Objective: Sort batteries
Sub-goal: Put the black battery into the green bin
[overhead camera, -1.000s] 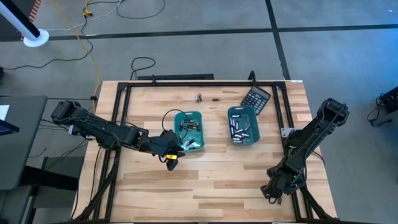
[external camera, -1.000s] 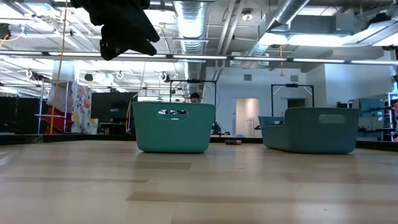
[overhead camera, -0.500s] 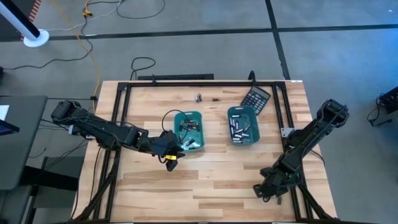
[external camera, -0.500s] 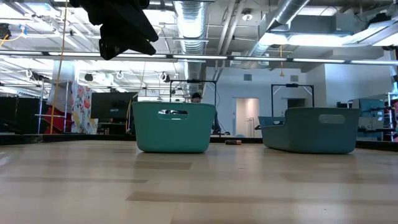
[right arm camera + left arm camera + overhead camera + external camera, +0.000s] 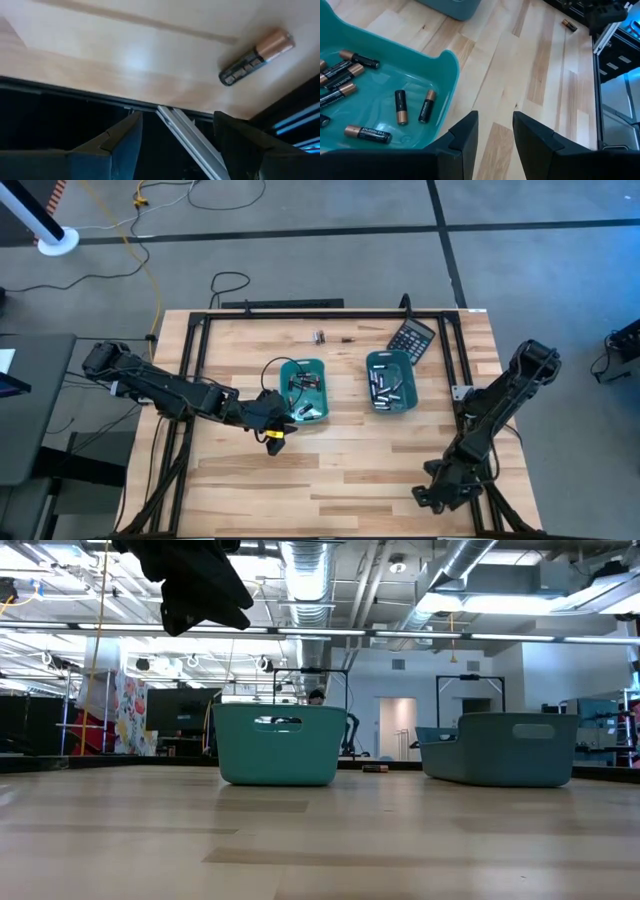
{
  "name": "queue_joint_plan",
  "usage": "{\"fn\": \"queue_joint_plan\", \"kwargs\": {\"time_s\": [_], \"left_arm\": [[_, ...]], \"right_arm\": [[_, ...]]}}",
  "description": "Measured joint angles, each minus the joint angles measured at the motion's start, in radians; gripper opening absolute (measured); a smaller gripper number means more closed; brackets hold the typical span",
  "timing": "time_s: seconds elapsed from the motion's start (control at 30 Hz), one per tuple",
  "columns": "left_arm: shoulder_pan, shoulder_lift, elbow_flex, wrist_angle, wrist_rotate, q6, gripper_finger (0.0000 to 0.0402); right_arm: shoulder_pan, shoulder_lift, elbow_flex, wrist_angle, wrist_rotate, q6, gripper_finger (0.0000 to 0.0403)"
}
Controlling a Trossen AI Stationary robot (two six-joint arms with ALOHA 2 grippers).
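Note:
Two teal trays stand mid-table, the left tray (image 5: 305, 390) and the right tray (image 5: 390, 383), each holding several batteries (image 5: 400, 106). My left gripper (image 5: 495, 131) hovers open and empty just off the left tray's near corner (image 5: 451, 65), above the bare wood. My right gripper (image 5: 177, 132) is wide open over the table's near right corner (image 5: 440, 492), holding nothing. A loose coppery-ended battery (image 5: 255, 56) lies on the wood ahead of it, close to the table edge. In the low view only the left arm (image 5: 200, 585) shows, high up.
A black calculator (image 5: 412, 338) lies at the far right. Two small loose items (image 5: 320, 337) rest near the far edge. A black metal frame (image 5: 195, 380) runs around the tabletop. Bare wood stretches between the trays and the near edge (image 5: 350, 470).
My right gripper has tipped at the wrist over the near right corner, swinging a little toward the table's left and back again, still open. The left arm and the trays have kept still.

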Motion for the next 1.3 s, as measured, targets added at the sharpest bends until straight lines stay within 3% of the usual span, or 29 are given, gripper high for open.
{"fn": "queue_joint_plan", "kwargs": {"time_s": [0.33, 0.77, 1.1, 1.3], "left_arm": [[0.0, 0.0, 0.0, -0.001, 0.0, 0.012, 0.0119], [0.001, 0.0, 0.0, 0.001, 0.0, 0.01, 0.0119], [0.003, 0.0, 0.0, 0.002, 0.0, -0.005, 0.0119], [0.003, 0.0, 0.0, 0.002, 0.0, -0.014, 0.0119]], "right_arm": [[0.05, 0.008, 0.0, 0.046, -0.012, 0.001, 0.026], [0.135, 0.14, 0.002, 0.21, -0.027, -0.001, 0.026], [0.133, 0.055, 0.0, -0.024, 0.033, -0.014, 0.026], [0.117, 0.081, -0.045, 0.004, 0.011, -0.015, 0.026]]}}
